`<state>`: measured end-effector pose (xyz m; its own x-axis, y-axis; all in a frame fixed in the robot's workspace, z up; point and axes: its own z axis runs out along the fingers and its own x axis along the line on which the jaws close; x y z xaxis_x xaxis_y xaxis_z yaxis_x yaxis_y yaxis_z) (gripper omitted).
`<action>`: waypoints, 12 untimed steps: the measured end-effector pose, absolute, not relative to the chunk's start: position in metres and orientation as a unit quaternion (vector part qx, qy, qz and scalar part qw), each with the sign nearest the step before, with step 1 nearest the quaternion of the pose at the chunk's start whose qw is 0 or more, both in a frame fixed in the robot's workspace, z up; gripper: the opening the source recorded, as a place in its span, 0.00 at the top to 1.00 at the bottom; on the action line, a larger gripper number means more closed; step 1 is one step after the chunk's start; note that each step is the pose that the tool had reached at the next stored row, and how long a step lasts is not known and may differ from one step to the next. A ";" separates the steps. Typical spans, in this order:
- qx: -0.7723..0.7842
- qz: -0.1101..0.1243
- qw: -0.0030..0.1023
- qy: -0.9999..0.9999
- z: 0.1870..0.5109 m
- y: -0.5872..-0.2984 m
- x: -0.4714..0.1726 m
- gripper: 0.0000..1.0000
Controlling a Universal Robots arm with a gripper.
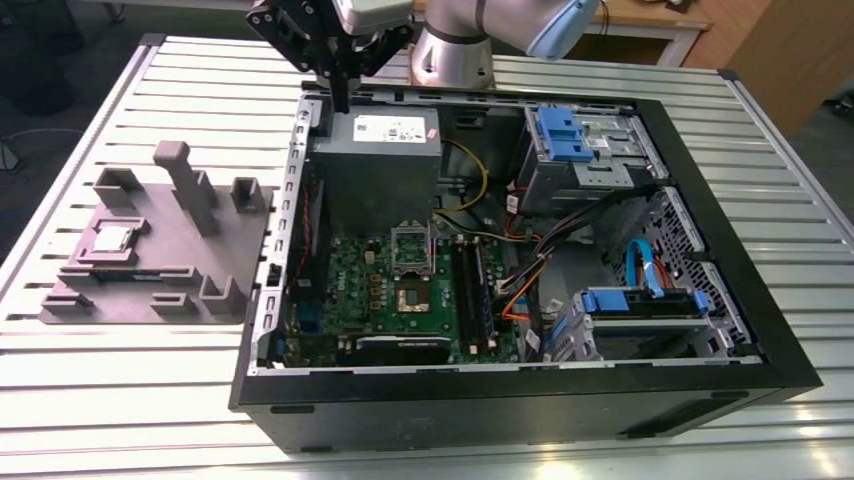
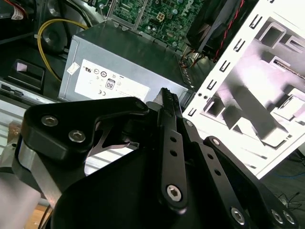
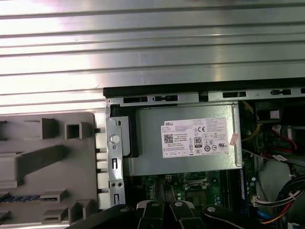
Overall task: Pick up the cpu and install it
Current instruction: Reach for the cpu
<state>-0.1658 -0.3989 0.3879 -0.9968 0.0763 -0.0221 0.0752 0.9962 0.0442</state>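
Slatted metal table [image 1: 107, 400] beneath everything | open computer case [image 1: 507, 410] across centre and right of the exterior view | grey fixture tray [image 1: 160, 290] at the exterior view's left | grey power supply [image 1: 380, 165] in the case's upper-left corner | gripper [image 1: 342, 105] at top, above the case rim beside the power supply, fingers closed together, holding nothing | cpu [image 1: 114, 238] lying flat in the tray, well apart from the gripper

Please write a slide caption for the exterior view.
Gripper poised beside the power supply; the cpu lies on the grey holder outside the open case.
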 end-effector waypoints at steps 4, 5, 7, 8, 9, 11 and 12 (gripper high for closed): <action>0.038 0.022 0.012 0.999 0.388 -0.399 -0.167 0.90; 0.038 0.022 0.012 0.999 0.388 -0.399 -0.167 0.90; 0.038 0.022 0.012 0.999 0.388 -0.399 -0.167 0.90; 0.038 0.022 0.012 0.999 0.388 -0.399 -0.167 0.90; 0.038 0.022 0.012 0.999 0.388 -0.399 -0.168 0.90; 0.038 0.022 0.012 0.999 0.388 -0.399 -0.168 0.90; 0.038 0.022 0.012 0.999 0.388 -0.399 -0.168 0.90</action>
<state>-0.1683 -0.3989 0.3879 -0.9968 0.0762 -0.0221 0.0752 0.9962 0.0442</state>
